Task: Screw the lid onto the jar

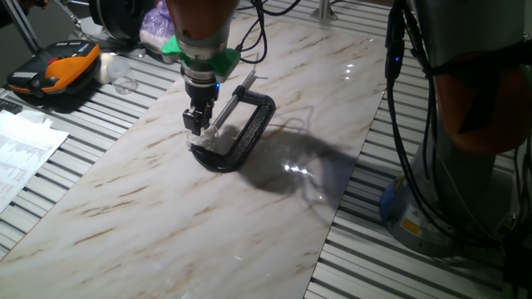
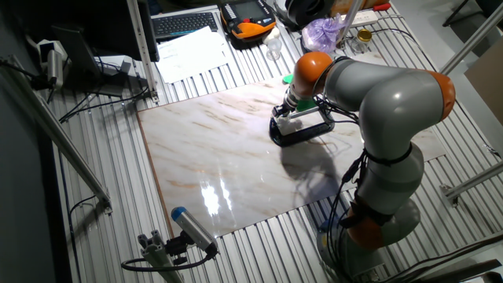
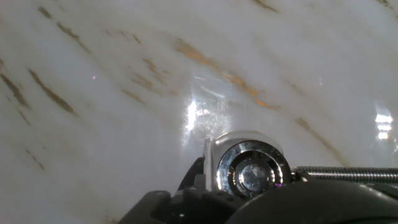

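The claw (image 1: 197, 124) hangs over the black C-clamp (image 1: 241, 133) near the counter's (image 1: 166, 216) middle, toward its far edge. The lid (image 3: 252, 171) sits just below it beside the clamp's screw rod (image 3: 348, 174). I cannot tell whether the claw pinches anything.

The clamp (image 1: 241, 129) is laid flat on the tabletop (image 1: 166, 216), and the end effector (image 1: 197, 124) is held directly above its near end. In the hand view, the lid (image 3: 252, 168) is seen on the jar (image 3: 214, 146), just beside the tip of the screw rod (image 3: 345, 174). The papers (image 1: 21, 154) are placed off the tabletop, to its left.
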`<state>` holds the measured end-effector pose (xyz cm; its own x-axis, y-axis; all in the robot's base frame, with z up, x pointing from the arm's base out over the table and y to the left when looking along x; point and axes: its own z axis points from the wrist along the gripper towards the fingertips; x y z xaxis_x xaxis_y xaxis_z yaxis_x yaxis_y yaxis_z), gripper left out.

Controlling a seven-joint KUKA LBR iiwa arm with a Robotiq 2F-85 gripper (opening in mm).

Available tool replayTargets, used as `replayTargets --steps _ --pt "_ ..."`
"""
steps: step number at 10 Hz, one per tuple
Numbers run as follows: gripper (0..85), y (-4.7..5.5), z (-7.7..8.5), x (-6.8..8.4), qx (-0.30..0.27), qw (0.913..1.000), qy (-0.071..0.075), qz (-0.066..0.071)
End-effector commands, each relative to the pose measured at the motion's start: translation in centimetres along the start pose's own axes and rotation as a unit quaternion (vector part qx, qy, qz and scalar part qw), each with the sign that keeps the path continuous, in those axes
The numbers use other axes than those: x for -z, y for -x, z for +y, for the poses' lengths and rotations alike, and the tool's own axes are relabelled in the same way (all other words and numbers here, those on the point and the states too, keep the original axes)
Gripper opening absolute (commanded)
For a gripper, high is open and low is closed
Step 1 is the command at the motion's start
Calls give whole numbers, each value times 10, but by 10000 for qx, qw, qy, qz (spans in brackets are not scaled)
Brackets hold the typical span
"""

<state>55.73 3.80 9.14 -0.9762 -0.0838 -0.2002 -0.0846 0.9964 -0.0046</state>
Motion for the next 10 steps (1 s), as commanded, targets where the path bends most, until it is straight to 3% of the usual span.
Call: replayTargets --steps 1,5,9,10 --pt "680 0 0 0 -11 10000 5 -2" --pt "680 1 1 2 -26 10000 48 9" --pt "680 1 4 23 -26 10000 41 48" --pt "510 0 5 25 64 9999 66 117"
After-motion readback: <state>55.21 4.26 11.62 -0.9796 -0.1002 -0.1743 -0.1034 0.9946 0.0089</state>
